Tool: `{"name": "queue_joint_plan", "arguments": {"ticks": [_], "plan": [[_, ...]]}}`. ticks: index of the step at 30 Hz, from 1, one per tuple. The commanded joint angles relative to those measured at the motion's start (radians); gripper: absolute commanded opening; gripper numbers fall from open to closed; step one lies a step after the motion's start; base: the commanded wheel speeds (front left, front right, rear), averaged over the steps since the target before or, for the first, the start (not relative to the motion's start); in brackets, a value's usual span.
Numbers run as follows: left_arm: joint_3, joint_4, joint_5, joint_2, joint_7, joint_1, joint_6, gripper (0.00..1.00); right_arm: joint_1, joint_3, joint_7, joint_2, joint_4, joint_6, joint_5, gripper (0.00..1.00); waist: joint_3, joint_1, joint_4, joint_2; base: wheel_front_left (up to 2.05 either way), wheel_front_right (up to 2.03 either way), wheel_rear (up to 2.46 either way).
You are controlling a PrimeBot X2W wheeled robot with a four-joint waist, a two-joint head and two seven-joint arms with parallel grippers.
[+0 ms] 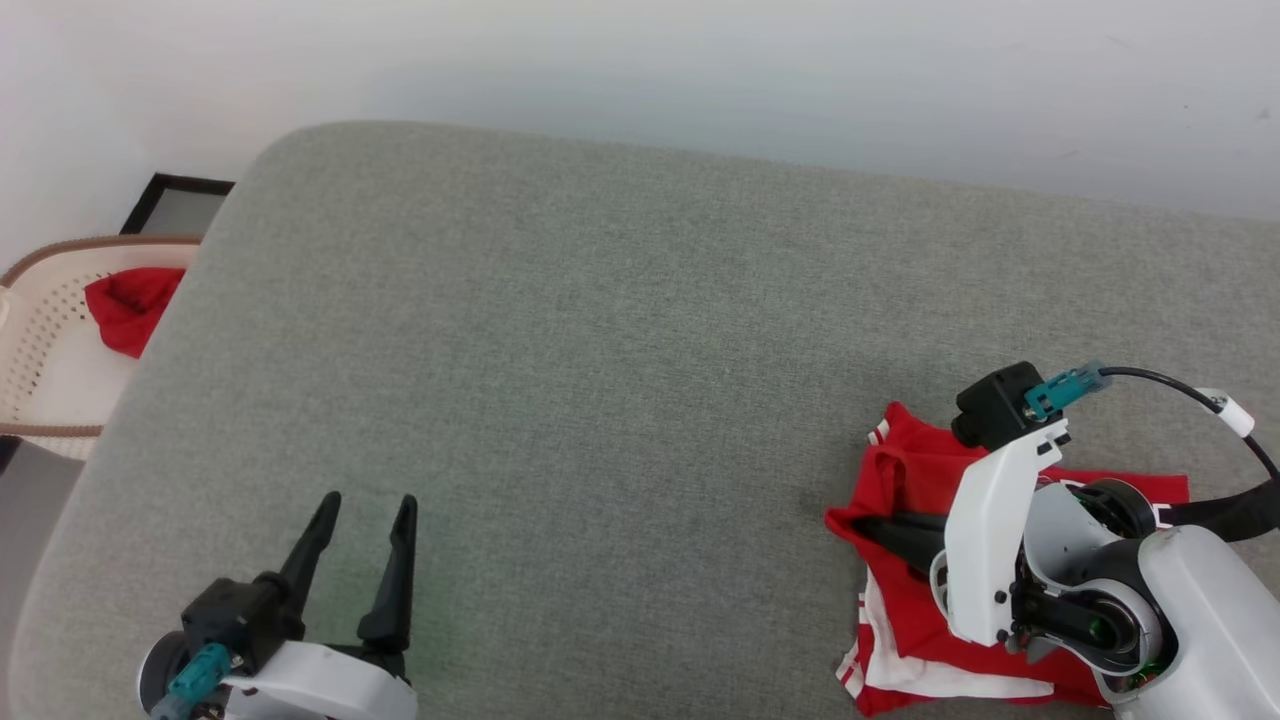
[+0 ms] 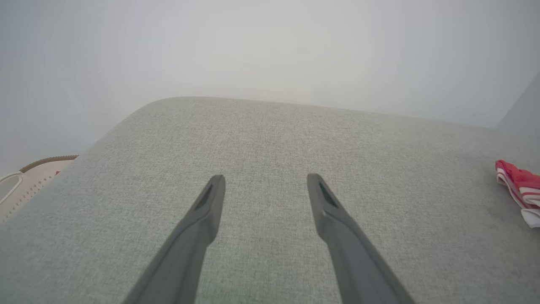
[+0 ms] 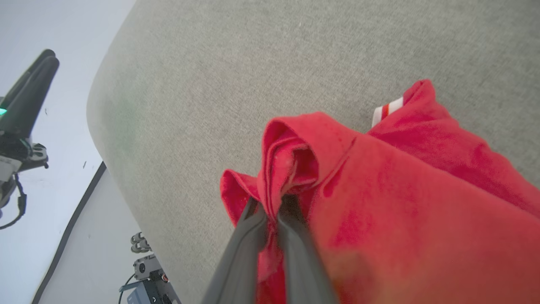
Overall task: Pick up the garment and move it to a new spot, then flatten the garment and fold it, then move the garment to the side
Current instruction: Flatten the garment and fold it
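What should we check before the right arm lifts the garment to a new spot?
1. Right gripper shut on a fold of the garment: ok.
2. Grip holds every layer of the garment: cannot tell.
3. Left gripper open, empty, apart from the garment: ok.
4. Bare grey surface left of the garment for a new spot: ok.
5. Red cloth in the basket, apart from the garment: ok.

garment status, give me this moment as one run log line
garment: folded over in layers on grey surface | right end effector: shut on a garment fold | left end effector: open, holding nothing
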Motion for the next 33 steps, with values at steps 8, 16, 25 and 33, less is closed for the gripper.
{"name": "queue_joint_plan", "arguments": {"ticks": [8,16,25,33], "plan": [[0.008,0.018,-0.016,-0.001,0.001,0.004,-0.002,1.0,-0.026,0.032,-0.098,-0.004,0.038,-0.001,0.036,1.0,-0.024,0.0,-0.029,0.0,0.0,0.0,0.0],[0.011,0.035,-0.03,0.015,0.001,0.03,-0.002,1.0,0.021,-0.002,-0.214,-0.079,0.042,-0.001,0.064,1.0,-0.075,0.0,-0.075,0.0,0.0,0.0,0.0],[0.003,0.062,-0.044,0.029,0.001,0.05,-0.002,1.0,0.103,-0.101,-0.484,-0.175,0.083,0.0,0.015,1.0,-0.124,0.0,-0.131,0.0,0.0,0.0,0.0],[0.0,0.079,-0.057,0.048,0.001,0.062,-0.002,1.0,0.187,-0.122,-0.746,-0.192,0.111,-0.001,-0.041,1.0,-0.161,0.0,-0.157,0.0,0.0,0.0,0.0]]}}
